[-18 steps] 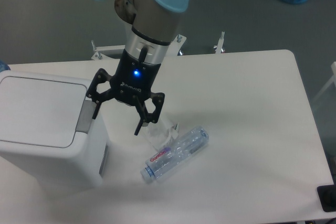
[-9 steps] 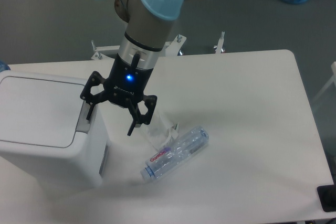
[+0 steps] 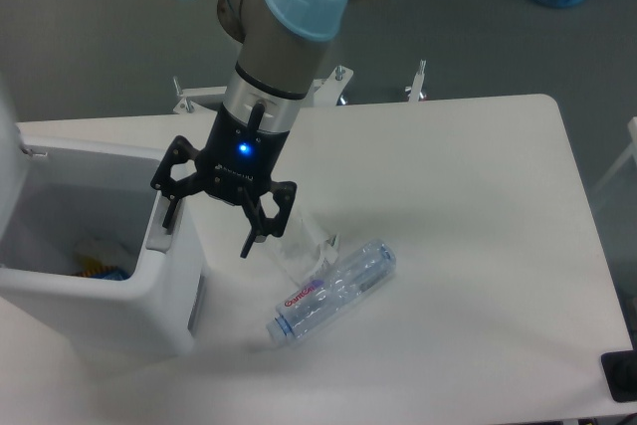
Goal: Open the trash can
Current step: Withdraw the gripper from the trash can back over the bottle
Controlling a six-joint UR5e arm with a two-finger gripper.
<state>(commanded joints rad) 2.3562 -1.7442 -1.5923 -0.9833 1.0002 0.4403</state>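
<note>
Pincer (image 3: 206, 228) spread beside trash can (image 3: 109, 291)

You're getting soft, even overhead light; the white table (image 3: 468, 206) reads bright without glare. Faint shadow beside the trash can (image 3: 109, 291). A blue LED glows on the gripper (image 3: 207, 225). Slightly soft focus throughout.

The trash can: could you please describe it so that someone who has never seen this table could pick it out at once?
Start at the white table and go to its left edge, just left of the gripper. The trash can is the big white boxy bin there, its lid swung up and some litter visible inside. A neighbour, the clear bottle lying on its side, is far smaller and see-through.
</note>
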